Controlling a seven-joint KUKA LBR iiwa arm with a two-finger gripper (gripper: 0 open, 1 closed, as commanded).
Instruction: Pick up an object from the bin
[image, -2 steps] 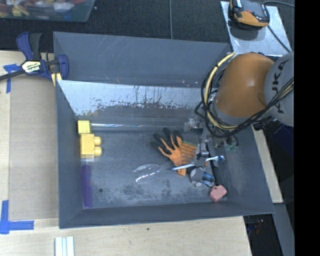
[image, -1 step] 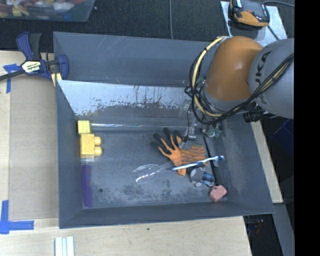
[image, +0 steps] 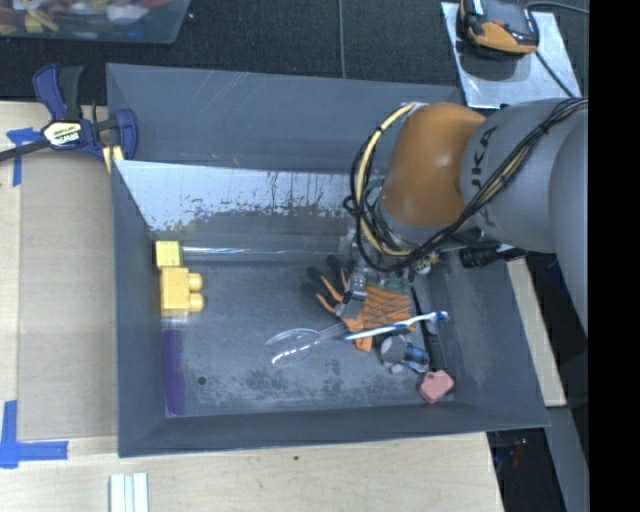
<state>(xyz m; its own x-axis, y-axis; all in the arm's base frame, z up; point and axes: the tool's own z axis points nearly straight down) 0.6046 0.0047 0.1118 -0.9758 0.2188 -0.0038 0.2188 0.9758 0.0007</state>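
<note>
The arm (image: 520, 180) comes into the grey bin (image: 300, 440) from the right. Its wrist, under an orange cover (image: 430, 165) with cables around it, is bent down to the floor of the bin. The gripper (image: 345, 283) is low over the right half of the bin, at the far left end of a small heap of things. I cannot tell whether it is released or clenched, because the wrist and the cables hide much of it, and nothing can be seen held in it.

The things nearest to the gripper are an orange flat piece (image: 378, 308), just beside it on the near right, and a white and blue toothbrush (image: 400, 323), which lies across this orange piece. A pink block (image: 436, 385) lies near the right wall, on the near side of the heap. A clear plastic piece (image: 293, 345) lies just to the left of the heap. Well apart, by the left wall, there are a yellow toy brick (image: 180, 287) and, nearer, a purple stick (image: 173, 372).
</note>
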